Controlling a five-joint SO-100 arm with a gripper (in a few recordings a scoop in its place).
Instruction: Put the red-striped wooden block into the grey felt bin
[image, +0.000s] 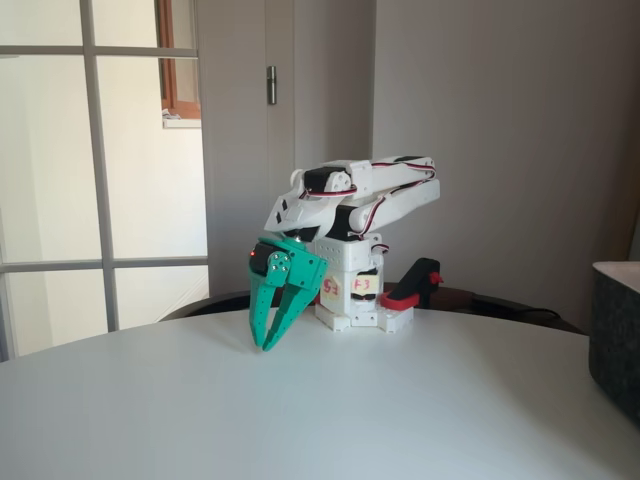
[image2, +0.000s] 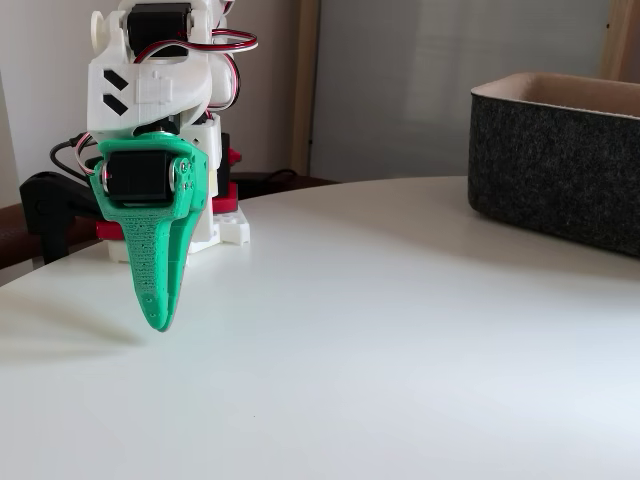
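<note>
My green gripper (image: 265, 343) hangs tip-down just above the white table (image: 380, 420), in front of the folded white arm (image: 360, 195). Its two fingers meet at the tips with nothing between them, so it is shut and empty. From the side it reads as a single green wedge (image2: 157, 322). The grey felt bin (image: 618, 340) stands at the right edge of the table, far from the gripper; its dark fuzzy wall and paler rim (image2: 560, 170) fill the upper right. The red-striped wooden block is out of view.
The arm's white base (image: 350, 300) is fixed at the table's far edge with a red and black clamp (image: 415, 285) beside it. A window and door frame stand behind. Bare white tabletop (image2: 400, 330) lies between gripper and bin.
</note>
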